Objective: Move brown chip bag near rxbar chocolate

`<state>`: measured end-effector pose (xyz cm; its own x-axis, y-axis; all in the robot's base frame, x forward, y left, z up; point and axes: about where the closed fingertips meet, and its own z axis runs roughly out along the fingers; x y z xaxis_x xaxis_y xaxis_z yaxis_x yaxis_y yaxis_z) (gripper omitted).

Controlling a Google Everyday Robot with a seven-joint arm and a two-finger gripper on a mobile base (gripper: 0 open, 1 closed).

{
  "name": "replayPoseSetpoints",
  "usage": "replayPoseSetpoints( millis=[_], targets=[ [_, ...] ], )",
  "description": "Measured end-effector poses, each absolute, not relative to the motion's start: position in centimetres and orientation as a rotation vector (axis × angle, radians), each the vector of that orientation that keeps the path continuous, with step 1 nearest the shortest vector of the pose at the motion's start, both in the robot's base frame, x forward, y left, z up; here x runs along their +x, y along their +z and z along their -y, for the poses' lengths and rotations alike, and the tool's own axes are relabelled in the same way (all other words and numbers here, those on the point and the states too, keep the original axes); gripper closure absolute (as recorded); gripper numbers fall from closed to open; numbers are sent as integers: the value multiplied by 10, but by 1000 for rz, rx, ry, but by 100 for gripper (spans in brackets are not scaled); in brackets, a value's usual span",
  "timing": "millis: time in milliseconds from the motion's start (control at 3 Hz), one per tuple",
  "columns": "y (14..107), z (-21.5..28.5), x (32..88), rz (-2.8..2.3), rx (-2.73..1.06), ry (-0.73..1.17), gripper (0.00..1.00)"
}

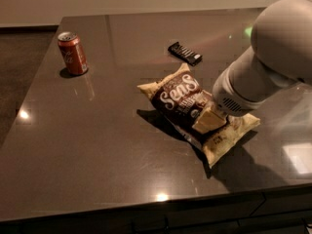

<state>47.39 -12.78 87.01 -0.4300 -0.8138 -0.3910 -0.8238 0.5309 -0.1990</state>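
While the soda can [73, 53] stands far left on the surface [97, 145], the rxbar chocolate [185, 53] lies mid-back, near but apart from the brown chip bag [178, 97]. The gripper [209, 122] sits on the bag's right half (closed on it or not, I cannot tell); light, puffy and slippery, the bag seems best taken by a crimped end.

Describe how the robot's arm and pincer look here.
The arm is bulky and off-white, built of smooth rounded shells. Its cylindrical wrist segment has a small dotted grille near the end. The pincer, at the brown chip bag right of its middle, is a cream, blocky wedge. No cables or lettering show.
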Motion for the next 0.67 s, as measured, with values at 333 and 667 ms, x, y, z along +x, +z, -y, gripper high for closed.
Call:
replayPoseSetpoints(
  millis=[333, 667],
  targets=[
    [881, 140, 494, -2344, -1286, 8, 91],
    [890, 161, 523, -2362, -1213, -15, 100]
  ],
)
